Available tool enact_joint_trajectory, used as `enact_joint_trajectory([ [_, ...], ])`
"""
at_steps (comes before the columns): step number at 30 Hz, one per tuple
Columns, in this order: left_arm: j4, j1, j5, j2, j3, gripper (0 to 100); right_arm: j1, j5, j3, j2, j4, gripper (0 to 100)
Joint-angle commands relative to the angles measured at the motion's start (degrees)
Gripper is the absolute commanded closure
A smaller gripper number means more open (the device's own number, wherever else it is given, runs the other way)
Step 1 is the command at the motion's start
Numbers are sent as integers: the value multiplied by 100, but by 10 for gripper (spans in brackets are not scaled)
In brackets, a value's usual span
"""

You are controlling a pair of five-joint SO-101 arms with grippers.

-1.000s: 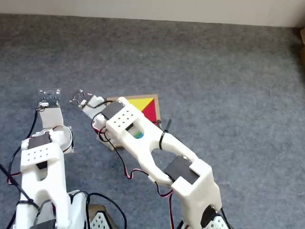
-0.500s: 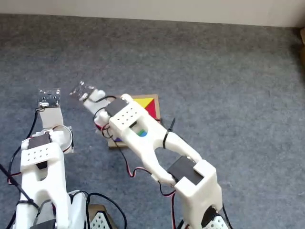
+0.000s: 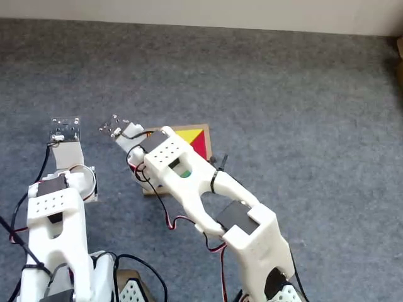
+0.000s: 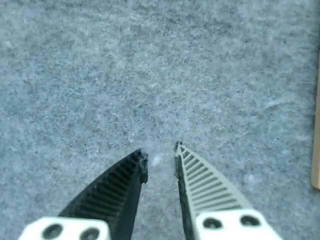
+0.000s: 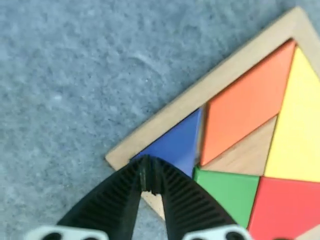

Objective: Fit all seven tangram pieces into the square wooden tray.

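Since a second ago the right arm has barely shifted over the tray's corner and its fingers have closed; the left arm has not stirred.

The left hand [image 4: 160, 153] hangs over bare grey carpet on the bench [image 3: 302, 82], its jaws a little apart with nothing between them, and the tray's edge is off to one side.

The right arm stretches forward across the square wooden tray [image 5: 200, 95]. The right hand [image 5: 150, 176] points steeply down with its tips pinched together, empty, over the tray's corner just beside the blue triangle [image 5: 172, 145].

The tray lies flat on the carpet between the arms. In it sit the blue triangle, an orange piece [image 5: 245, 105], a yellow piece [image 5: 295, 125], a green piece [image 5: 227, 192] and a red piece [image 5: 285, 205]. A wood-coloured triangle [image 5: 240, 155] shows among them; I cannot tell whether it is a gap or a plain piece.

The pieces look thin, stiff, light and smooth. Seated ones likely offer little edge to pinch, so nudging with closed tips seems better; a loose piece would be taken across two opposite edges.
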Motion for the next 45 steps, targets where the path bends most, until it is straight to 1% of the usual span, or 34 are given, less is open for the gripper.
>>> enact_joint_trajectory([
  [1,-105,-48,53,-110,-171,891,189,26,-154,-127,435,983],
  [6,-105,-48,53,-110,-189,891,391,26,-251,-910,523,983],
  [16,-114,242,53,-154,-198,896,963,26,1305,-3231,479,983],
  [18,-114,321,53,-163,-189,919,1138,26,1648,-3758,497,983],
  [20,-114,418,53,-171,-207,987,1314,26,2009,-4251,514,983],
  [21,-114,470,53,-215,-198,999,1411,26,2229,-4497,514,983],
  [22,-105,505,53,-303,-163,988,1508,26,2466,-4752,514,983],
  [26,-105,576,53,-1059,251,995,1938,26,3442,-5754,479,983],
  [33,-88,796,44,-3073,1341,995,2844,26,4831,-7512,470,983],
  [39,-62,884,62,-4479,1956,995,3495,26,6000,-8945,479,983],
  [43,352,1182,35,-5226,2193,995,3688,26,6765,-9974,514,983],
  [45,642,1226,35,-5587,2237,995,3749,26,7187,-10484,479,983],
])
